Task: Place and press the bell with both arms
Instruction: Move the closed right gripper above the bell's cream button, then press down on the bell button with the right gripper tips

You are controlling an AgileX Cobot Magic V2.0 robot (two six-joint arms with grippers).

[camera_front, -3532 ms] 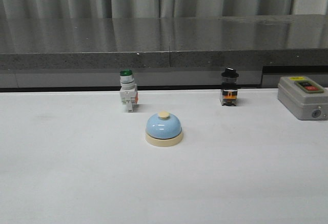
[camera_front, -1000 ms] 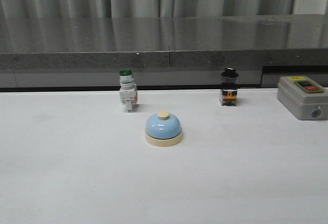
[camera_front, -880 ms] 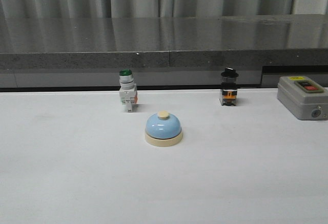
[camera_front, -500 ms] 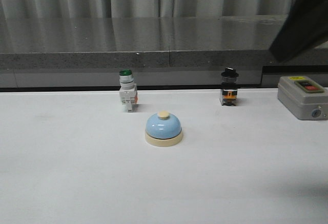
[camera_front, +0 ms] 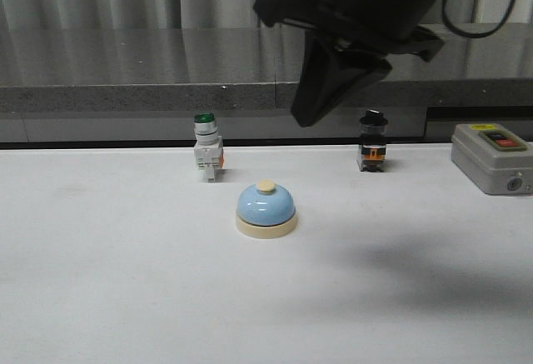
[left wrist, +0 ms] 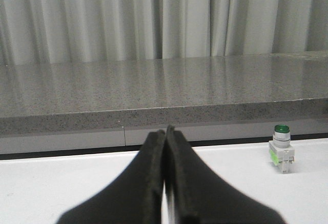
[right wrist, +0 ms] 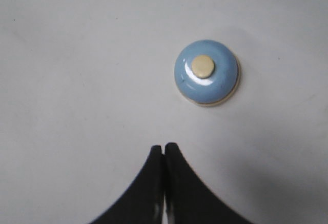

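Note:
The light-blue bell with a cream base and cream button stands on the white table near the middle. It also shows in the right wrist view. My right gripper hangs in the air above and to the right of the bell, pointing down, shut and empty; in its wrist view the tips meet. My left gripper is shut and empty, high over the table, and does not show in the front view.
A green-capped white pushbutton switch stands behind the bell to the left, and shows in the left wrist view. A black-capped switch stands behind to the right. A grey box with a red button sits at the right edge. A grey ledge runs behind.
The right arm has swung in from the upper right and now hangs over the table above and right of the bell. The bell and the switches have not moved.

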